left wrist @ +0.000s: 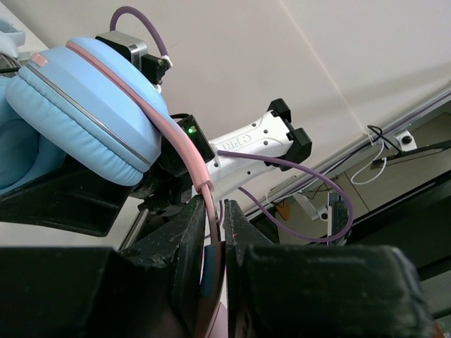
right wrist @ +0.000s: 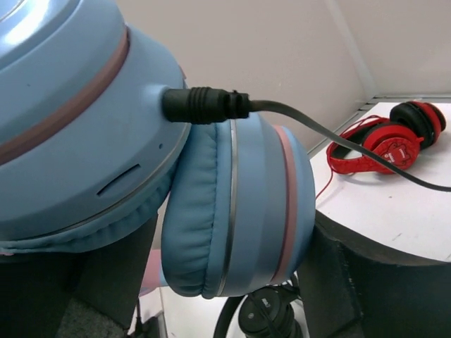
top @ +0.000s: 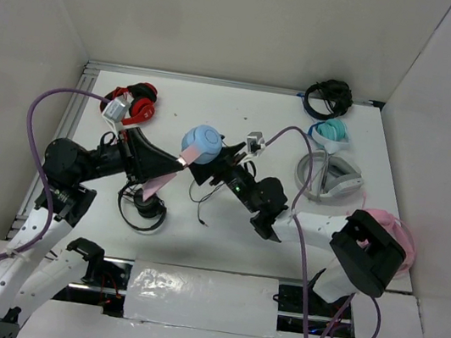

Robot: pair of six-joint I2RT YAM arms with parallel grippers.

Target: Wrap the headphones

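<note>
Headphones (top: 204, 142) sit raised over the table (top: 222, 246) centre. The left gripper (left wrist: 215, 211) pinches their pink headband, and the right gripper (top: 211, 169) is spread wide astride both blue cups, contact unclear. Red headphones (top: 137, 106) lie at 10 o'clock, black headphones (top: 143, 212) at 7.

The left robot arm (top: 80, 165) has white lower shells and matte black upper links, with a thin purple cable (top: 31, 117) looping off it. The right robot arm (top: 318, 226) pairs a white forearm shell with a bulky black joint housing (top: 367, 253), carries its own purple cable (top: 287, 130), and shows a small green indicator light (left wrist: 190, 129). The left gripper (left wrist: 213, 208) has blocky matte black fingers (left wrist: 183, 239).
</note>
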